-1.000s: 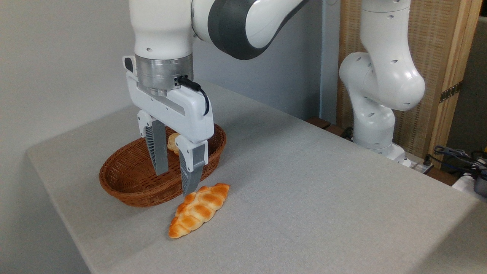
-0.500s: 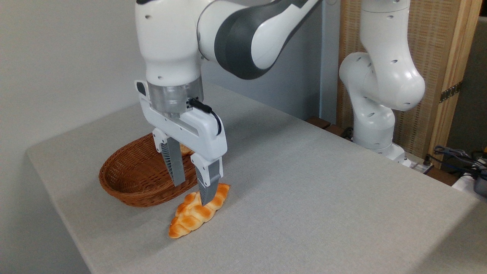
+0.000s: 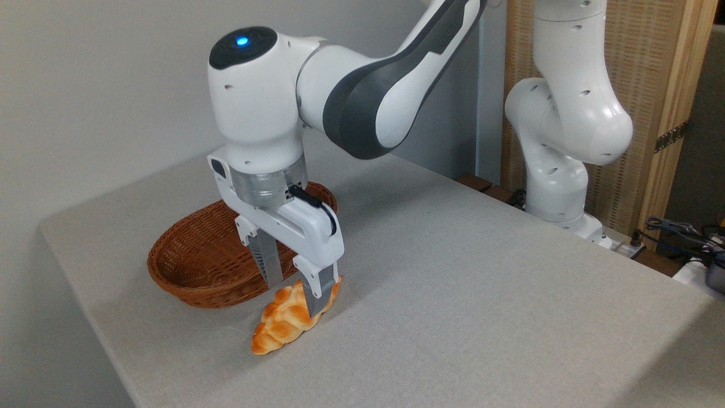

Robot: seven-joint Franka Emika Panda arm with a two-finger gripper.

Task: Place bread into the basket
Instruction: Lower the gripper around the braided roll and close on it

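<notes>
The bread [image 3: 286,320], a braided golden-orange loaf, lies on the grey table just in front of the basket [image 3: 198,260], a shallow oval of reddish-brown wicker. My gripper [image 3: 295,294] is low over the loaf's far half, open, with one finger on each side of it. The front finger [image 3: 318,292] covers part of the loaf near its far tip; the rear finger [image 3: 267,266] stands between loaf and basket rim. I cannot tell whether the fingers touch the bread. My arm hides the basket's right inside.
The table's [image 3: 453,283] left edge runs close to the basket and its front edge is out of view. A second white robot arm [image 3: 566,130] stands beyond the table's far right edge, with cables at the right.
My gripper has come down and moved right from over the basket until its open fingers straddle the loaf. The bread and basket have not moved.
</notes>
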